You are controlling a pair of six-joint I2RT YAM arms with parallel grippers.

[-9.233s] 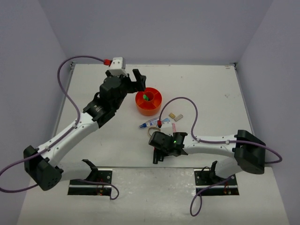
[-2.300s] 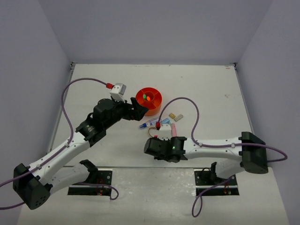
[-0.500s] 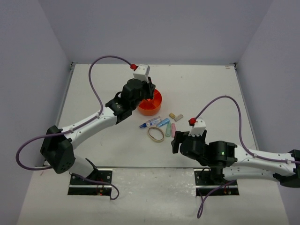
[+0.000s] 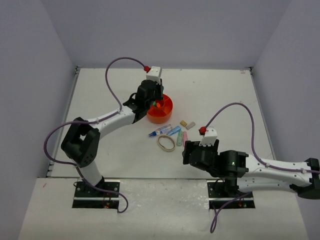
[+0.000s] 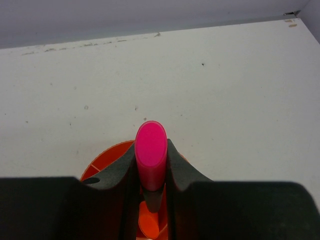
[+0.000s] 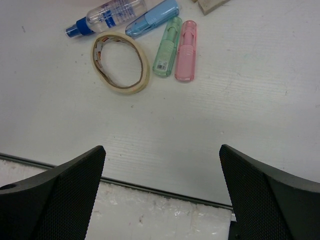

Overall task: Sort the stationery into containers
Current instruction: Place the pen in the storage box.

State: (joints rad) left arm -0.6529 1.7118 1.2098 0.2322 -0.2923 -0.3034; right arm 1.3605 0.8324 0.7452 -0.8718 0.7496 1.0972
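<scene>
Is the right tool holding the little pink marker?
No, the right tool is open and empty; the little pink marker lies on the table beside the green marker.

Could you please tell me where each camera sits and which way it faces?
Top external: above, behind the bases, looking down on the table; both arms show.
Left wrist: on the left gripper, facing forward; fingers shut on the pink highlighter over the orange organizer.
Right wrist: on the right gripper, facing down; open fingers frame the roll of masking tape and mini markers.
Shared: top external and right wrist both show the roll of masking tape.
</scene>
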